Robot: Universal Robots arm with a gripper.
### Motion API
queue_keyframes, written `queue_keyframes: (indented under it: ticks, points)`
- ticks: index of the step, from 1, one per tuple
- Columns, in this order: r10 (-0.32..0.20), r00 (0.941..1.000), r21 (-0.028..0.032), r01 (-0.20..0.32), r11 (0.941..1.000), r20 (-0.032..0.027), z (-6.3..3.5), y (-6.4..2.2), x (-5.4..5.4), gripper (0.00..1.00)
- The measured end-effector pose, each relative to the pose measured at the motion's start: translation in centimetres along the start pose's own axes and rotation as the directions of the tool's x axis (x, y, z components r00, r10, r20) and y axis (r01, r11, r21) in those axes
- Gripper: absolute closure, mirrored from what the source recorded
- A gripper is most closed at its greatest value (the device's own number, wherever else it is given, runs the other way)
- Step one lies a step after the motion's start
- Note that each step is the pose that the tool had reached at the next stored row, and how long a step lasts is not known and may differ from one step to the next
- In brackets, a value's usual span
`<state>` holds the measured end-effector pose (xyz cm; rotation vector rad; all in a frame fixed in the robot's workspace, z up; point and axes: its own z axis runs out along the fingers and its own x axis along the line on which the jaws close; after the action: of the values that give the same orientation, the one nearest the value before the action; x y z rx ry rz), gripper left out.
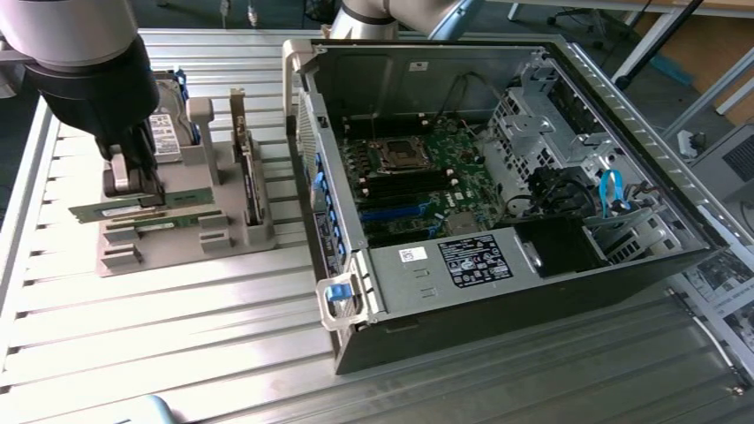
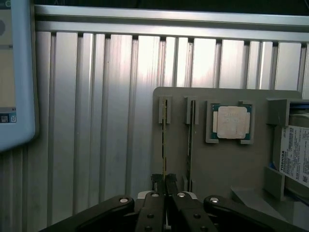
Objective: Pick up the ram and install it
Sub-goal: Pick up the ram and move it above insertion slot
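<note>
1. Exterior view: the arm (image 1: pixel 83 53) is reaching down over the grey holder (image 1: pixel 224 238) on the bench (image 1: pixel 177 336), at the exterior view's left. Its jaws are pinching the ram (image 1: pixel 189 194), a thin green stick held in the air above the holder's front slots. A second stick (image 1: pixel 249 177) is standing on edge just beside it.
2. The open computer case (image 1: pixel 495 291) is sitting well apart toward the exterior view's right, with the motherboard (image 1: pixel 448 177) showing inside. I am judging that carrying the stick over to the case is what is needed here.
3. Wrist view: the jaws are pressing almost together on the ram's (image 2: pixel 165 145) thin upper edge. The second stick (image 2: pixel 191 140) is running parallel, near but apart. The processor (image 2: pixel 231 122) and the hard drive (image 2: pixel 295 150) are lying further along the holder (image 2: pixel 217 164).
4. The grip is looking narrow and edge-on, so holding the stick upright is mattering most. Any twist is risking a slip or a knock against the neighbouring stick. The lower edge is already clear of its slot.
</note>
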<state>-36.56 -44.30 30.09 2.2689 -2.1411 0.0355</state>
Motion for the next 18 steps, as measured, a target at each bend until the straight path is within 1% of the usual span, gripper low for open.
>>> queue_keyframes:
  ticks: [18]
  points:
    - [0.000,1.0000,-0.0001,0.000,1.0000,-0.0001,-1.09,0.00,0.0,0.87]
